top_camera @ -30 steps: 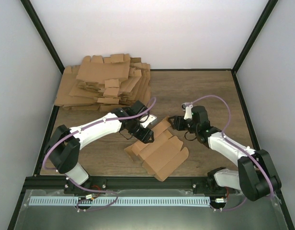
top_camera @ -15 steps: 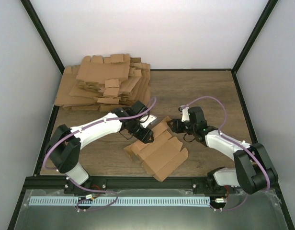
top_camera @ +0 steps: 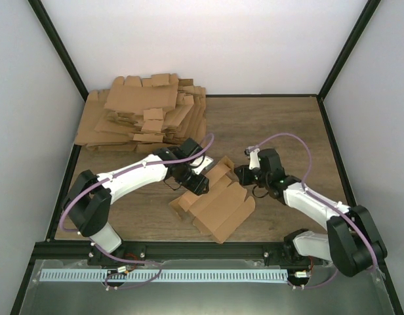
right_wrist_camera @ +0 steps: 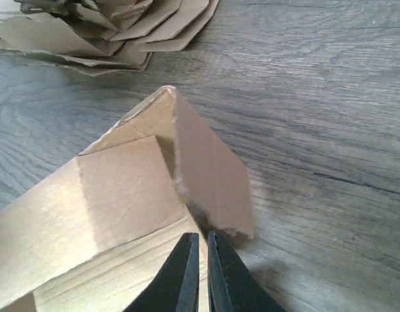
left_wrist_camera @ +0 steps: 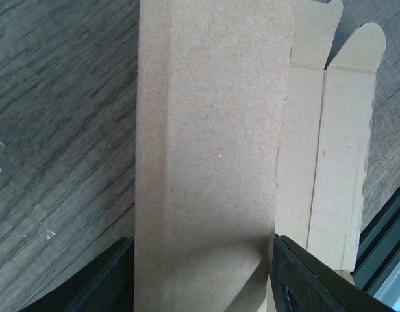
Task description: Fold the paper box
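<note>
The paper box lies half folded on the wooden table between the arms, a flat brown blank with one panel and a flap raised. My left gripper holds a long panel. That panel fills the space between both black fingers of the left gripper. My right gripper is shut at the box's right end. Its tips rest over the cardboard, just short of the raised flap. The cardboard's edge shows in the slit between them.
A big pile of flat cardboard blanks sits at the back left, and its edge shows in the right wrist view. The black frame rail runs along the near edge. White walls enclose the table.
The right gripper has closed from open to shut and shifted slightly toward the front. The box has slid a little to the left. The left gripper holds as before.
</note>
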Controlling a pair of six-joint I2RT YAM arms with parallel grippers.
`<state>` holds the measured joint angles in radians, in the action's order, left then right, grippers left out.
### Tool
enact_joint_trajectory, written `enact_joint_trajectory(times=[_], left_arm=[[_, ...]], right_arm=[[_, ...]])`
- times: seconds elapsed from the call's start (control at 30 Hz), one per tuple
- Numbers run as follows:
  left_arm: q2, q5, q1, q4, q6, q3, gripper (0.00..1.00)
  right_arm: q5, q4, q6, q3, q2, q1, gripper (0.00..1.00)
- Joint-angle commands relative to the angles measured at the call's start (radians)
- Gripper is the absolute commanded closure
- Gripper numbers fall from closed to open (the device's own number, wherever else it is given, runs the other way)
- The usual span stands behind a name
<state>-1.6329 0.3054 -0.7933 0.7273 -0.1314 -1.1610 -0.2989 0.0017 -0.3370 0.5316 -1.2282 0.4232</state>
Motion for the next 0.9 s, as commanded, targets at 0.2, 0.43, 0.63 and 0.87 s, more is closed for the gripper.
enact_joint_trajectory(times=[0.2, 0.43, 0.63, 0.87], left_arm=[[-0.01, -0.012, 0.003, -0.005, -0.006, -0.03, 0.43], [-0.007, -0.012, 0.002, 0.016, 0.006, -0.036, 0.43], [-0.003, -0.011, 0.003, 0.016, 0.005, -0.026, 0.44], [-0.014, 0.0, 0.002, 0.016, 0.013, -0.029, 0.44]], right_arm=[[0.058, -0.072, -0.008, -0.021, 0.095, 0.022, 0.66], [0.101, -0.009, 0.019, 0.014, -0.004, 0.022, 0.61], [0.117, 0.045, 0.017, 0.051, -0.074, 0.023, 0.63], [0.112, 0.121, 0.047, 0.068, -0.136, 0.048, 0.65]])
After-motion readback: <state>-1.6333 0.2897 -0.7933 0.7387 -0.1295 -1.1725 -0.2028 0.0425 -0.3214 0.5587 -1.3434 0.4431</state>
